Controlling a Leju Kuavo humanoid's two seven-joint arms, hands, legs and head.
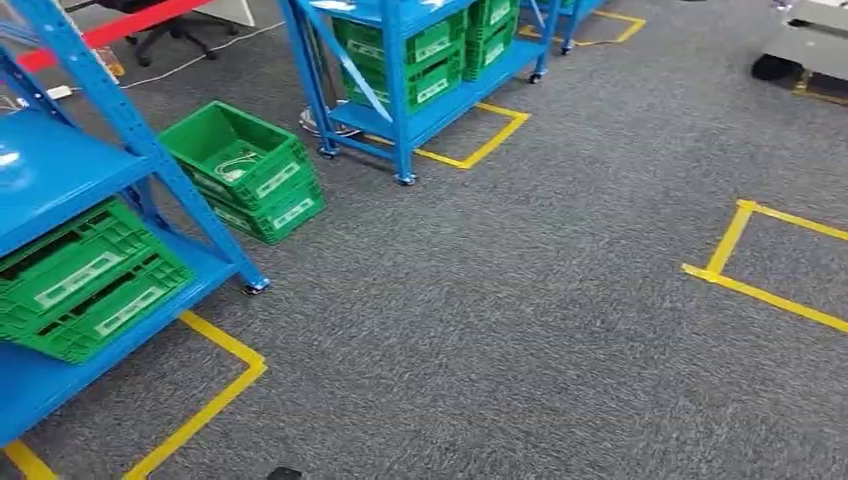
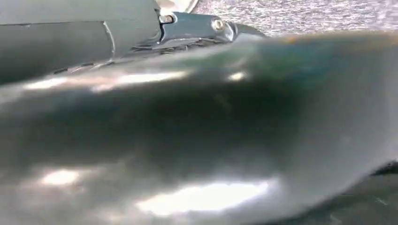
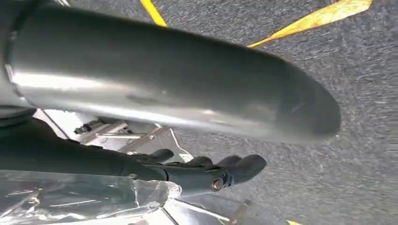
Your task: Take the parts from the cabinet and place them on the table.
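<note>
Right hand (image 3: 206,171) holds a clear plastic bag of parts (image 3: 80,197) against its fingers above grey carpet (image 3: 356,70).

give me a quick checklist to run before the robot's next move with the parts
1. Near blue rack in reach of sight, at the robot's left: ok.
2. Green crates on its lower shelf sitting flat: ok.
3. Stacked floor crates stand right by the rack's leg, back in the gap between the racks, out of the way of a close approach: ok.
4. Table for the drop-off located: cannot tell.
5. Right hand load: crinkled clear plastic lies beside it, grip cannot tell.
6. Left hand state: picture too blurred, cannot tell.
</note>
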